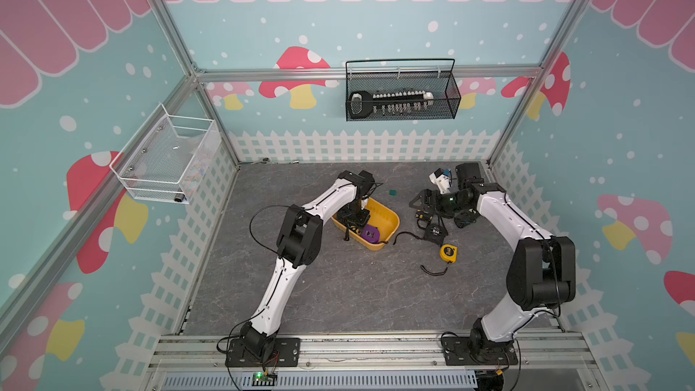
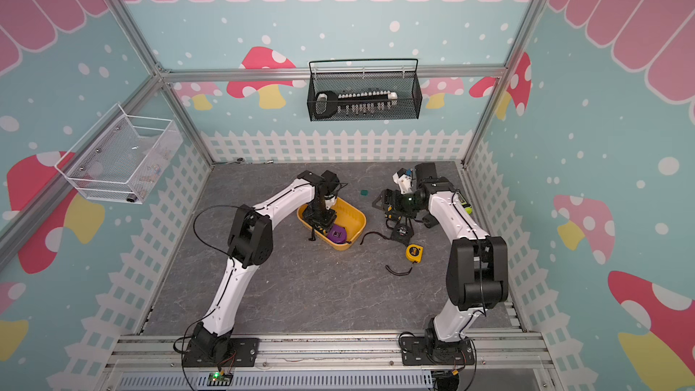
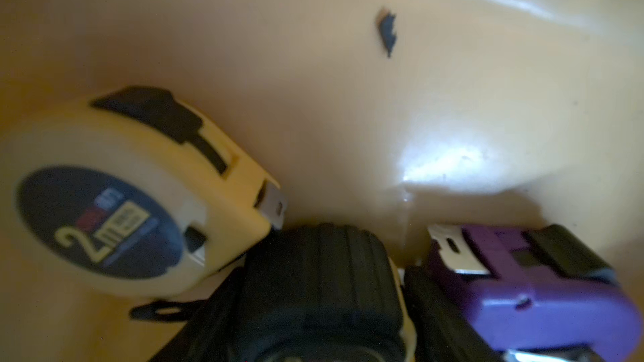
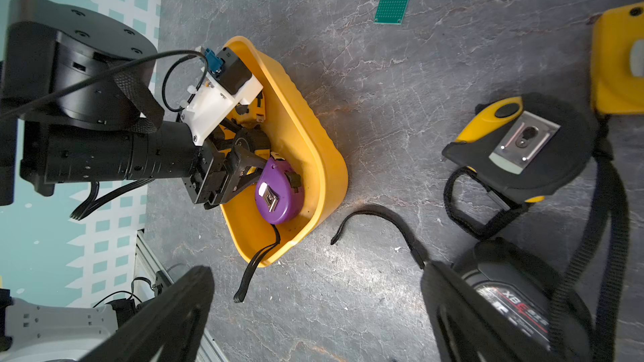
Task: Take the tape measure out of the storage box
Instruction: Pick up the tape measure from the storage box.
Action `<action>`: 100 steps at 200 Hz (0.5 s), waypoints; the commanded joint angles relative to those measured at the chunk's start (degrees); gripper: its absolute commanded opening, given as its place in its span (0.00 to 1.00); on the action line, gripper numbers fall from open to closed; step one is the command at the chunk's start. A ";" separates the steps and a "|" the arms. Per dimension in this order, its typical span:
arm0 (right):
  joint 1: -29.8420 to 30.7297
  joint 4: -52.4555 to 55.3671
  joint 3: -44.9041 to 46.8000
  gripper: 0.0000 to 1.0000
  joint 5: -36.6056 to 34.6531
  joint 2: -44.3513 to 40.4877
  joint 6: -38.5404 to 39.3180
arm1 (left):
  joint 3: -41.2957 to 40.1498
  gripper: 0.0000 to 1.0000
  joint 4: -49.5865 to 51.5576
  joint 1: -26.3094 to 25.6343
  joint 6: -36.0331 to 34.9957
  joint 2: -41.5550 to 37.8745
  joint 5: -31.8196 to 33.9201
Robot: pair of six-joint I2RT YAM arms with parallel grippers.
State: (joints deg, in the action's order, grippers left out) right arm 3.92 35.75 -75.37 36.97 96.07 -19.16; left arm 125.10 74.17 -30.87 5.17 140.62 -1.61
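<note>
On grey marbled tabletop between mushroom walls: right pincer spread; left pincer cannot tell.

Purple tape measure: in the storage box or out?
In. The purple tape measure lies on the storage box floor inside its walls; only its black strap hangs over the rim.

"2m" on yellow tape; "5M" on black tape.
</note>
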 commanded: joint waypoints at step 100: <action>1.44 -26.22 10.89 0.99 24.11 1.32 -13.13 | 7.53 0.40 -2.89 -1.06 -2.04 -11.14 -11.61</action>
State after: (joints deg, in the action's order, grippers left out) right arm 4.60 20.16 -66.15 53.60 96.23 -26.70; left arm 131.31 72.58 -30.94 5.91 134.85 -6.59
